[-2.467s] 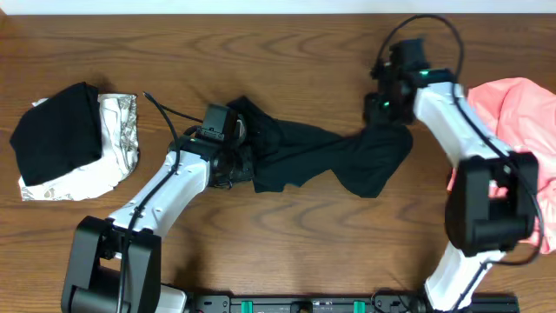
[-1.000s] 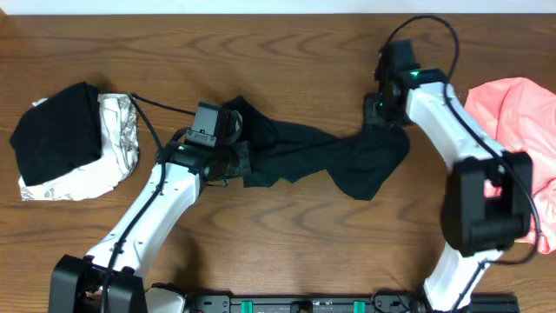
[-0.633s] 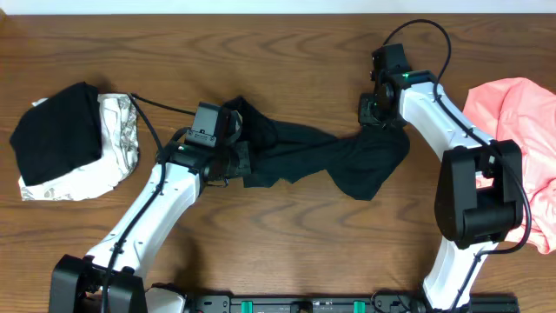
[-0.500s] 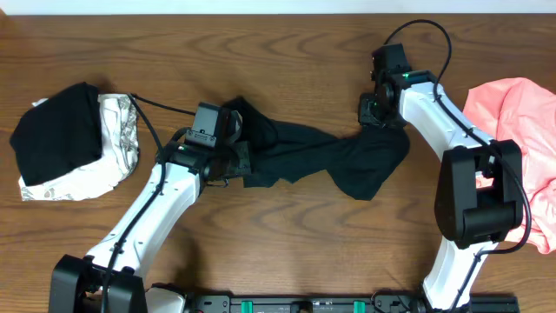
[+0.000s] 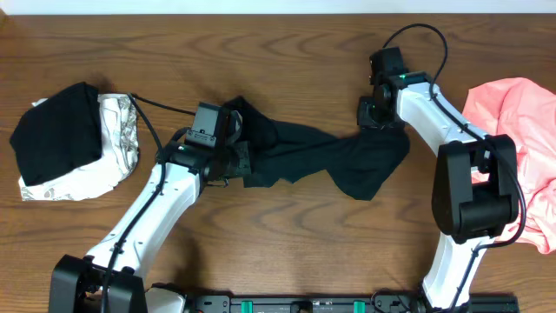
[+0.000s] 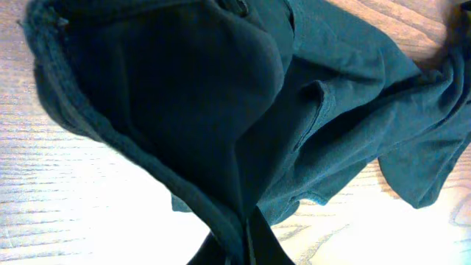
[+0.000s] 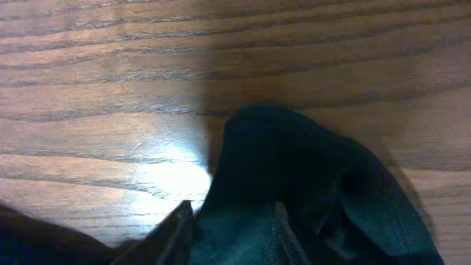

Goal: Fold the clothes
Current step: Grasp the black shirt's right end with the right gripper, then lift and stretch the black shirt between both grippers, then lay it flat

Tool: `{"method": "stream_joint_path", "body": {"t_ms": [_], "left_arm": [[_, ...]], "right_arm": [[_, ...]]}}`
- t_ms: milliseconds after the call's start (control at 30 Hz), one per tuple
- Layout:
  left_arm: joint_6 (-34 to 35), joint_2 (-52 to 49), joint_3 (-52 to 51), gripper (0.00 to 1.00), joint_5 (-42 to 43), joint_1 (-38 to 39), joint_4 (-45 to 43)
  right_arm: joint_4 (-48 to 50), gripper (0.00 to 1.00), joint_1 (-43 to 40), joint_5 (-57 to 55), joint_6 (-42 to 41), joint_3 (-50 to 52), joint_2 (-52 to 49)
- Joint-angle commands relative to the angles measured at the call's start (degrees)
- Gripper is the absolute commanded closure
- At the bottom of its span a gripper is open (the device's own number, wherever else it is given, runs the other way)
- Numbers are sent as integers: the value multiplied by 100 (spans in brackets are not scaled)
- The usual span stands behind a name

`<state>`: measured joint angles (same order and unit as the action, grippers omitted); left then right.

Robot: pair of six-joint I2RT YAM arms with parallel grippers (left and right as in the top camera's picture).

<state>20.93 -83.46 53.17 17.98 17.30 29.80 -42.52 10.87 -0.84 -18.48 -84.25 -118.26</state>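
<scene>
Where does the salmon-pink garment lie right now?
In the overhead view the salmon-pink garment lies bunched at the picture's right edge, just beyond the right arm, apart from the black T-shirt.

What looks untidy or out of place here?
The black T-shirt in the middle lies twisted and bunched, not spread flat. The pink garment at the right edge is a crumpled heap.
</scene>
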Motion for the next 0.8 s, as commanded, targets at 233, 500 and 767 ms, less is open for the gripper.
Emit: {"method": "stream_joint_path", "body": {"t_ms": [233, 500, 767], "left_arm": [[-57, 31, 20, 94, -68, -20, 17], [-57, 31, 20, 94, -70, -20, 20], [-55, 63, 22, 94, -48, -20, 20]], "right_arm": [[0, 99, 87, 22, -81, -7, -44], [-20, 99, 87, 22, -81, -9, -33], [-197, 99, 61, -387, 142, -20, 1128]]}}
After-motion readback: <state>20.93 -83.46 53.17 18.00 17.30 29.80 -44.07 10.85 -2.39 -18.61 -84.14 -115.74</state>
